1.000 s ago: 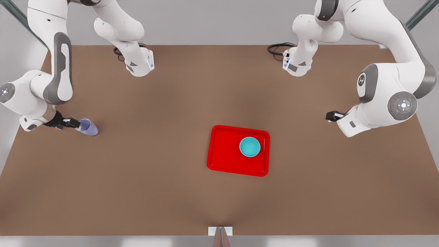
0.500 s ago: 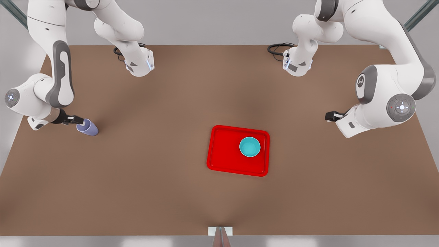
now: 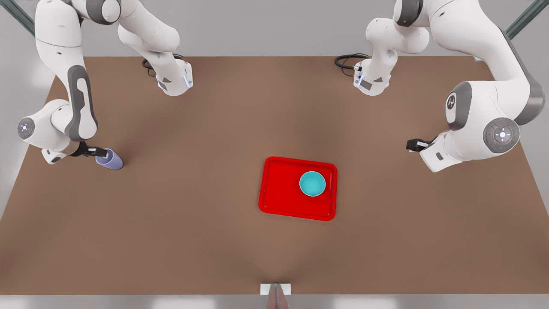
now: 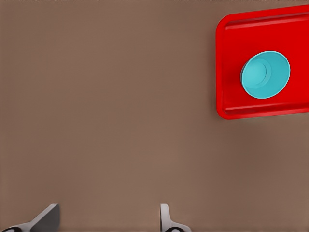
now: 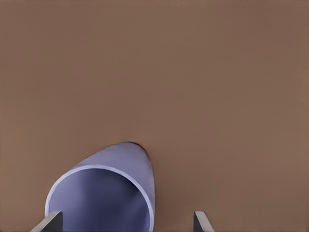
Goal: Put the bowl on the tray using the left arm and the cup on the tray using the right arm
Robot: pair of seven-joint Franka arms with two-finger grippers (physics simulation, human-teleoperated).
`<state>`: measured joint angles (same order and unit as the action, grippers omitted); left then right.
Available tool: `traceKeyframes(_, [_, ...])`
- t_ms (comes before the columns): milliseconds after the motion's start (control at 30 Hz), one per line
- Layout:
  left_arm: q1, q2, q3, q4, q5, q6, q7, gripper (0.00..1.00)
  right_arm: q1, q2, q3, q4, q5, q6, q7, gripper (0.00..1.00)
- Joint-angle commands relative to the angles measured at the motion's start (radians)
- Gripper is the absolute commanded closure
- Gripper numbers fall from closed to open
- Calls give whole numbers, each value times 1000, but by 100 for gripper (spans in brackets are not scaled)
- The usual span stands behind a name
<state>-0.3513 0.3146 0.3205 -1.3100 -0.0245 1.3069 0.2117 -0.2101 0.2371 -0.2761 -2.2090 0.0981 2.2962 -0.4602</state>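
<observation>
1. Currently the bowl (image 3: 312,183) sits upright inside the tray (image 3: 283,201), toward the tray's end on the front view's right; the wrist camera confirms it (image 4: 265,75) inside the red rim (image 4: 227,58).
2. Tray lies flat on the brown table (image 3: 193,236), near mid-table.
3. Cup (image 3: 110,159) is on the table at the front view's far left, well apart from the tray.
4. Right gripper (image 3: 99,152) is at the cup, fingers spread wide; in its wrist view the cup's rim (image 5: 104,193) lies between the two fingertips (image 5: 50,221), nearer one of them. Contact cannot be judged.
5. Left gripper (image 3: 412,146) hangs at the front view's right, fingers (image 4: 46,217) wide apart, holding nothing, well apart from the tray.
</observation>
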Motion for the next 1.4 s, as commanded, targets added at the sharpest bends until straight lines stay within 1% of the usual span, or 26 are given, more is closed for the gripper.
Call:
traceKeyframes(0, [0,0,0,0,0,0,0,0,-2,1,0,2,0,0,0,1])
traceKeyframes(67, [0,0,0,0,0,0,0,0,-5,14,0,2,0,20,-5,2])
traceKeyframes(133, [0,0,0,0,0,0,0,0,-5,22,0,2,2,23,-20,7])
traceKeyframes(200, [0,0,0,0,0,0,2,0,-14,30,0,2,2,23,-21,41])
traceKeyframes(233, [0,0,0,0,0,0,2,0,-15,42,0,2,2,23,-21,52])
traceKeyframes(267, [0,0,0,0,0,0,0,0,-15,48,0,0,2,22,-21,55])
traceKeyframes(333, [0,0,0,0,0,0,2,0,-15,51,0,-1,2,22,-21,59])
traceKeyframes(467, [0,1,0,-2,-8,0,2,0,-15,57,6,-1,2,19,-21,73])
traceKeyframes(533, [0,1,0,-2,-8,0,2,0,-14,62,9,-1,2,19,-20,79])
traceKeyframes(1000, [0,8,0,-3,-11,0,2,0,0,56,9,6,2,9,-34,79])
traceKeyframes(1100, [0,11,2,-3,-11,0,3,0,64,7,9,6,5,-3,-12,79])
traceKeyframes(1167, [0,18,0,0,-11,8,2,0,113,-13,2,8,45,-24,3,79])
traceKeyframes(1300, [0,24,-5,8,-17,11,2,0,235,-74,0,20,55,-75,166,79])
traceKeyframes(1367, [0,17,-3,11,-18,12,-5,0,288,-82,2,72,54,-159,262,79])
